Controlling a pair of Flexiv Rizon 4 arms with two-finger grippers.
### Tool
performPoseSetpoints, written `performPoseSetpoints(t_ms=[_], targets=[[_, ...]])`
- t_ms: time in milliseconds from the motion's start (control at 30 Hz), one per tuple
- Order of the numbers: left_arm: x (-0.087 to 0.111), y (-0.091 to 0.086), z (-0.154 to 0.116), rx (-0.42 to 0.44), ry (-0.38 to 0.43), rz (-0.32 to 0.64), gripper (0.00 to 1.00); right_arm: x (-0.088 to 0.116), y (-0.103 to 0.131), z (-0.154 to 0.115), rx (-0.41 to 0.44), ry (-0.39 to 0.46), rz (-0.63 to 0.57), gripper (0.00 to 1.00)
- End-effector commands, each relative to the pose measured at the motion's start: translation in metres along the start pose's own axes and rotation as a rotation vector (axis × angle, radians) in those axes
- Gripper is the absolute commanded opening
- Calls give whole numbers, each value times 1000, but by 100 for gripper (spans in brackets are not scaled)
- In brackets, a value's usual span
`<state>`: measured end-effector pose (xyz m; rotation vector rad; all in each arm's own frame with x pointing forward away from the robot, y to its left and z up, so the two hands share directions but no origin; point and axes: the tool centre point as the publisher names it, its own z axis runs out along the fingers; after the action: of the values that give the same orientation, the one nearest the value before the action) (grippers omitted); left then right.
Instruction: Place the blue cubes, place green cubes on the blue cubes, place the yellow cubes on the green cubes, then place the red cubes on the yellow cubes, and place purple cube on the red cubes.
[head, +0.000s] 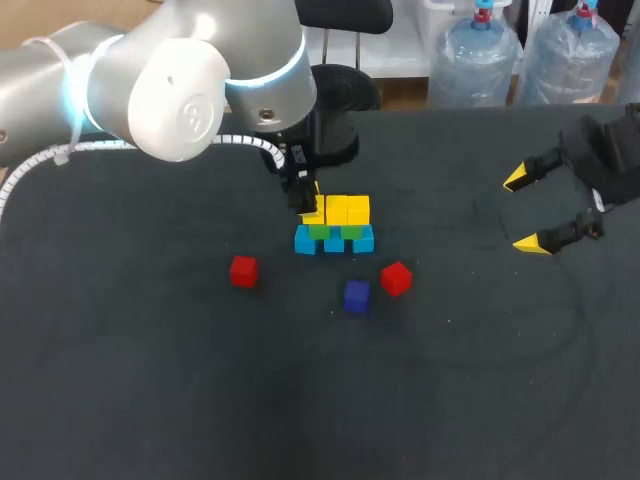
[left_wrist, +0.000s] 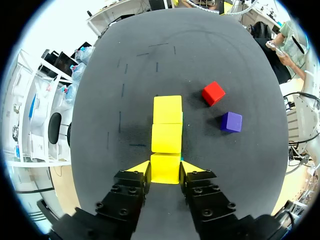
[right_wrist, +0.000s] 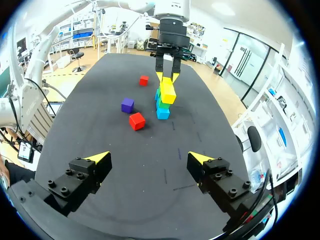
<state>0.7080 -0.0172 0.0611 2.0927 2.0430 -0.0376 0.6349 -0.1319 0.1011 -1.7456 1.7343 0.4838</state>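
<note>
Left jaws clamped on end yellow cube (left_wrist: 165, 166) by flat opposite faces; likely light, rigid, smooth, so grip centred; right jaws apart

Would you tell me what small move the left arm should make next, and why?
Probably open the left gripper and lift straight up: it grips the nearest yellow cube, which looks seated in line with the other two yellow cubes, so releasing should finish that layer before fetching a red cube.
</note>
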Motion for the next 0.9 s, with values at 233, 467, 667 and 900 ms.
performPoseSetpoints(t_ms=[233,467,667,900], targets=[[-1,2,0,4,3,0,40,0,-1,1,-1,-2,-1,100],[-1,3,0,4,3,-2,46,0,-1,1,-1,-2,-1,100],[-1,3,-2,2,0,-4,46,0,-1,1,-1,-2,-1,100],[2,4,-16,-19,-5,0,94,0,-1,1,-1,-2,-1,100]])
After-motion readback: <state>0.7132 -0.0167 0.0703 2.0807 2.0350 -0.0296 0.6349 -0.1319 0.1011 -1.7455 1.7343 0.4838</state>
